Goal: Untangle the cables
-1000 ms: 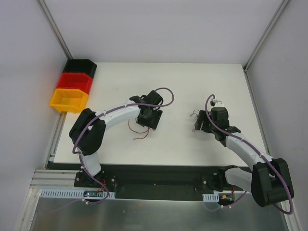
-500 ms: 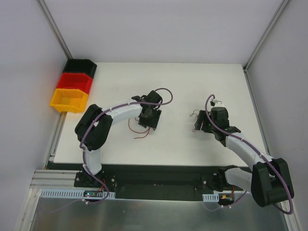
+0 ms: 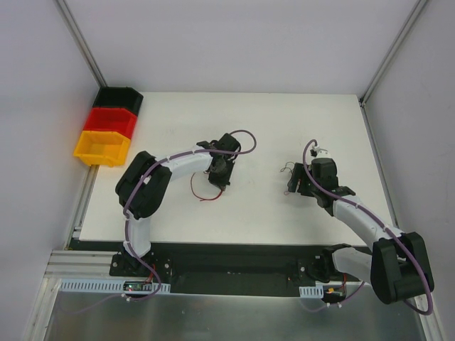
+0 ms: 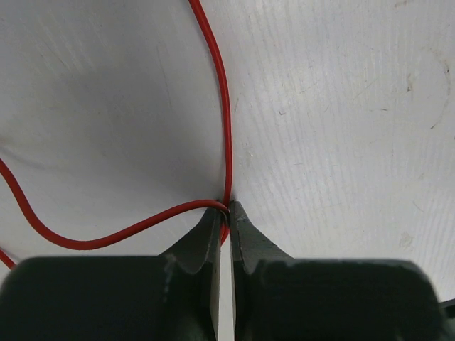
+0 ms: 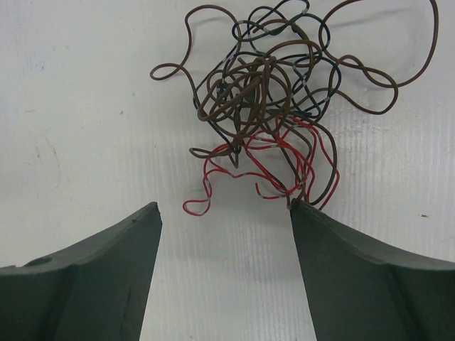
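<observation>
A single red cable (image 4: 226, 106) lies loose on the white table, and my left gripper (image 4: 228, 206) is shut on it, the wire pinched right at the fingertips. From above, that red cable (image 3: 202, 198) trails out below the left gripper (image 3: 217, 177) near the table's middle. A tangle of brown, black and red cables (image 5: 270, 92) lies just ahead of my right gripper (image 5: 224, 207), which stands open; its right fingertip touches the tangle's lower edge. In the top view the tangle (image 3: 287, 170) sits left of the right gripper (image 3: 297, 183).
Black (image 3: 119, 97), red (image 3: 111, 121) and yellow (image 3: 103, 147) bins are stacked in a row off the table's far left corner. The white table (image 3: 270, 121) is walled at the back and on both sides.
My left gripper has closed on the red cable, and the left arm's elbow has swung right toward the table. The right arm and the tangle have not moved.
</observation>
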### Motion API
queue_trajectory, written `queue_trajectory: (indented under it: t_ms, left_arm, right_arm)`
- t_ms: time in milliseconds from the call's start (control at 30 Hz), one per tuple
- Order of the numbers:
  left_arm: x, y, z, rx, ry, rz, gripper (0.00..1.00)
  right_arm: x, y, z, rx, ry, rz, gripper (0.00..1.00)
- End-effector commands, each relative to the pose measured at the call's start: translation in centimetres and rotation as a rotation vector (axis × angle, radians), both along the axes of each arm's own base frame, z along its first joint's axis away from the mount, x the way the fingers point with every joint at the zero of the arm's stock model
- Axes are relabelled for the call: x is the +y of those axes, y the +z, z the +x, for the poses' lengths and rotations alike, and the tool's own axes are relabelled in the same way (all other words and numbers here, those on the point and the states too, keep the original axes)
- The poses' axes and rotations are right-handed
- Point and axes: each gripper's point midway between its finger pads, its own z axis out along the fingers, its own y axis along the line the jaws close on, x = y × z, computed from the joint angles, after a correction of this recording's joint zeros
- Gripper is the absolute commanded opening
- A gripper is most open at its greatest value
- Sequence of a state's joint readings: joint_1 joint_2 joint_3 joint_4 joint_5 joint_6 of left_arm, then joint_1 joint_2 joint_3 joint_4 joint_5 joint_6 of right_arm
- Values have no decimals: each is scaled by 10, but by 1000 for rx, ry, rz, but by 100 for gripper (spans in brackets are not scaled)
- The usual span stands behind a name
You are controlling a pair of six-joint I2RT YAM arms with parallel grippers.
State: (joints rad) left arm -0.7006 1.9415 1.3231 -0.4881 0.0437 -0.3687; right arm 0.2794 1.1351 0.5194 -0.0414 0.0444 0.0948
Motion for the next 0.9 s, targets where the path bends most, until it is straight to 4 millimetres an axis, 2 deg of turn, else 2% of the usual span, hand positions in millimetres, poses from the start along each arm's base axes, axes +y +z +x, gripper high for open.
queue_trajectory:
  t_ms: [0, 133, 233, 367, 467, 567, 700, 867]
  left_arm:
    - [6, 10, -3, -25, 7, 3, 0]
    - [9, 49, 4, -114, 1, -47, 0]
    - [21, 84, 16, -145, 44, -139, 0]
    - [52, 142, 49, -224, 174, -290, 0]
    - [83, 186, 83, -312, 306, -379, 0]
    - [122, 220, 117, -319, 492, -524, 0]
    - [187, 240, 160, -301, 761, -657, 0]
    - [241, 244, 206, -304, 985, -763, 0]
  right_arm:
    - [4, 7, 7, -27, 13, 6, 76]
    - [5, 6, 7, -26, 16, 11, 76]
    - [6, 5, 7, -22, 19, 15, 75]
    - [8, 7, 7, -26, 23, 22, 75]
    - [9, 10, 7, -35, 26, 30, 75]
    - [9, 10, 6, -36, 28, 33, 75]
    - [10, 10, 7, -39, 26, 39, 75]
    - [19, 11, 3, -29, 63, 77, 75]
